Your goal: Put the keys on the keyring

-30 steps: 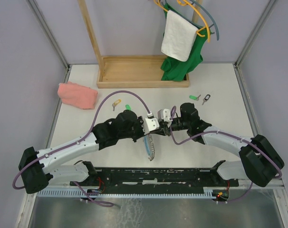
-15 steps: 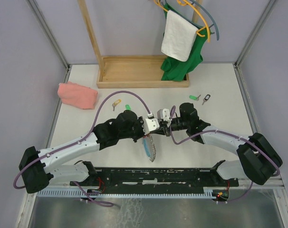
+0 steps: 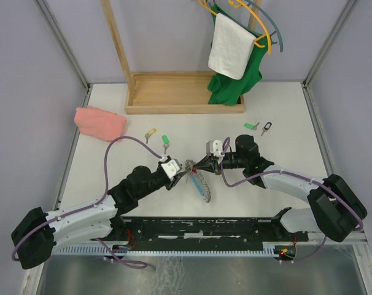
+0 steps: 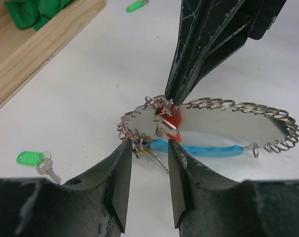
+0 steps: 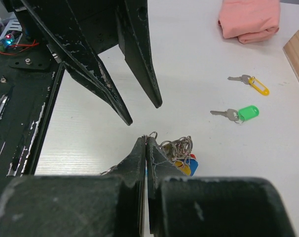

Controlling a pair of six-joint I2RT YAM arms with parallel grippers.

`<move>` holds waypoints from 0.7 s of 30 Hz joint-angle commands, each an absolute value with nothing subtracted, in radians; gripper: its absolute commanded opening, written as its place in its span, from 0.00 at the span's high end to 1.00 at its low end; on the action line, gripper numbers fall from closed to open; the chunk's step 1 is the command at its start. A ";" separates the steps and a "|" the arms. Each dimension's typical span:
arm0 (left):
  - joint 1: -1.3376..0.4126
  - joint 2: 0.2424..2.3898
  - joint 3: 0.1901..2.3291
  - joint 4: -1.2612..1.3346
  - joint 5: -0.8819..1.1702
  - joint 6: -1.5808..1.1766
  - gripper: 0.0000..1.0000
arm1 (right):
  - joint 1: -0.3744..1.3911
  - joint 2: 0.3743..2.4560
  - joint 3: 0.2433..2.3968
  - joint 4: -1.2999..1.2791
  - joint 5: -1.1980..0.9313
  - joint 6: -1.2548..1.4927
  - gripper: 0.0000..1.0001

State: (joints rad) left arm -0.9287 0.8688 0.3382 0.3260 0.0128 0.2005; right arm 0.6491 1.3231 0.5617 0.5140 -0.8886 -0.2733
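The keyring (image 3: 199,182) hangs above the table, with its light-blue piece (image 4: 204,148), a loop of grey chain (image 4: 223,104) and small coloured tags (image 5: 190,165). A red tag (image 4: 172,117) hangs at the chain just under my right fingertips. My right gripper (image 3: 193,165) is shut on a ring of the chain, as the right wrist view (image 5: 146,139) shows. My left gripper (image 3: 177,171) is open and empty, its tips just short of the bunch in the left wrist view (image 4: 148,144). Loose keys: yellow tag (image 3: 150,133), green tag (image 3: 165,140).
Two more loose keys lie at the right, one with a green tag (image 3: 251,126) and one dark (image 3: 267,128). A pink cloth (image 3: 100,123) lies at the left. A wooden rack base (image 3: 185,92) with hanging green and white cloths (image 3: 232,55) stands at the back.
My left arm has turned, and its gripper now stands open and off the keyring. The keyring now hangs slanted, still held by my right gripper.
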 commanded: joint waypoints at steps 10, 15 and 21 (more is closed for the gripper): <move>-0.837 0.964 0.120 0.995 0.181 0.068 0.54 | 0.644 1.255 0.546 0.672 -0.861 -0.238 0.99; -0.835 1.057 0.116 1.104 0.240 0.073 0.53 | 0.643 1.261 0.540 0.678 -0.861 -0.229 0.99; -0.813 1.059 0.112 1.112 0.331 0.107 0.54 | 0.643 1.277 0.534 0.688 -0.868 -0.232 0.99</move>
